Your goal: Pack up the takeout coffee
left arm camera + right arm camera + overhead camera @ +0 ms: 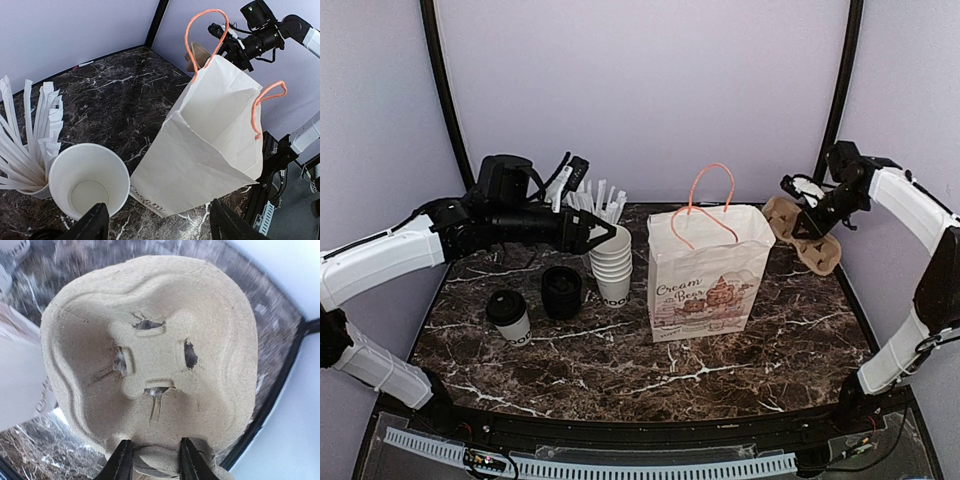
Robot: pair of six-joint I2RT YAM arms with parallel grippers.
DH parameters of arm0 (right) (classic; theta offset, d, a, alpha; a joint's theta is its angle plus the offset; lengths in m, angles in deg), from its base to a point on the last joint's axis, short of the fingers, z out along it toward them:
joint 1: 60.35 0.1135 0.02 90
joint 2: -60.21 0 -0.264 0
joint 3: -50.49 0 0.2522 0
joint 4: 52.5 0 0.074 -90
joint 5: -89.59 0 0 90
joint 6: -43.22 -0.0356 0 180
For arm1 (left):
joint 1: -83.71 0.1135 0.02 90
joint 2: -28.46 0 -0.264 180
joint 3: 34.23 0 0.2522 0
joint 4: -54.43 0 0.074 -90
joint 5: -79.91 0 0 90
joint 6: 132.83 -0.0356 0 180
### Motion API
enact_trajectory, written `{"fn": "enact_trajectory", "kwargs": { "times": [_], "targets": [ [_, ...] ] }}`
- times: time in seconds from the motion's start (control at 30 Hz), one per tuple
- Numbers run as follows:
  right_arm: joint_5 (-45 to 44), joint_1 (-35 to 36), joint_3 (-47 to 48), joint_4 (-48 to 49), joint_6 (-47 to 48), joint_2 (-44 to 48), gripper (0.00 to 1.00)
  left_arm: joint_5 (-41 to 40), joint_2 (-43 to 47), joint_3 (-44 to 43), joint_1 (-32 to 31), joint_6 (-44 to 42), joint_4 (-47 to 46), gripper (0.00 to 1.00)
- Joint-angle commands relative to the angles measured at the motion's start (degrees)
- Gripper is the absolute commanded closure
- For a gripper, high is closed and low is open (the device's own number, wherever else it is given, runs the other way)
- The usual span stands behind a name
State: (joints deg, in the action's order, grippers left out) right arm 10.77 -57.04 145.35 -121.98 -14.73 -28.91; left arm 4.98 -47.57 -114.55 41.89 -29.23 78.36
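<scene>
Coffee: the coffee (510, 318) stands upright with its lid on at the left front of the surface (620, 370), well apart from both claws. It is not packed yet.
Bag: the bag (705, 275) stands upright mid-surface with its mouth spread and handles up, so I can load it straight down from above.
Right claw: the right claw (154, 462) is closed on the narrow middle bridge of the carrier (150, 355), between its two cup pockets. That grip leaves the cup pockets free.
Carrier pose: it is tilted at the far right, just beyond the bag. From above I cannot tell whether its low edge rests on the surface or hangs free.
Left claw: the left claw (603, 232) is open and empty. It hovers over the cups (612, 270), between the straws (598, 198) and the bag, touching neither.
Lids: a black stack, lids I think (561, 292), sits between the coffee and the cups.
Step, as I read it: the carrier goes into the bag first, and the coffee follows.
Next move needs: I must level the carrier over the bag mouth and clear the handles.
Risk: a pinch on the bridge alone lets the carrier swing, and it could snag a handle or tip the light bag.
Left arm: it is placed well to steady the bag, but it must come back past the cups to reach the coffee.
</scene>
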Motion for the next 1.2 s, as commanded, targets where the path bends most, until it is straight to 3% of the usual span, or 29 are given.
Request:
{"fn": "enact_trajectory", "kwargs": {
  "times": [0.0,0.23,0.5,0.63,0.77,0.9,1.17],
  "targets": [
    [7.27,-0.25,8.3,-0.47,-0.33,4.37,0.69,4.99,-0.21,-3.92,-0.89,-1.64,-1.61,0.28],
    [22.02,1.9,20.93,-0.82,-0.11,7.16,0.64,5.51,-6.41,-8.89,-3.68,0.11,-1.16,0.28],
    [27.87,11.04,24.52,5.92,-2.79,10.81,0.61,4.15,-10.62,-15.78,-7.92,-1.57,-1.29,0.29],
    [31.26,14.87,24.1,9.67,-5.08,11.19,0.6,-1.07,-12.77,-19.25,-8.29,-1.85,1.89,0.29],
    [29.5,16.75,23.72,11.82,-6.12,10.05,0.61,-3.15,-13.53,-20.31,-8.31,-1.09,2.65,0.3],
    [19.77,16.36,20.24,13.46,-4.45,10.69,0.67,-4.14,-12.75,-18.94,-8.33,-0.98,3.12,0.3],
    [11.89,5.4,8.08,19.34,-5.45,11.2,0.64,-6.23,-8.8,-14.69,-8.28,-1.66,3.18,0.3]
  ]
}}
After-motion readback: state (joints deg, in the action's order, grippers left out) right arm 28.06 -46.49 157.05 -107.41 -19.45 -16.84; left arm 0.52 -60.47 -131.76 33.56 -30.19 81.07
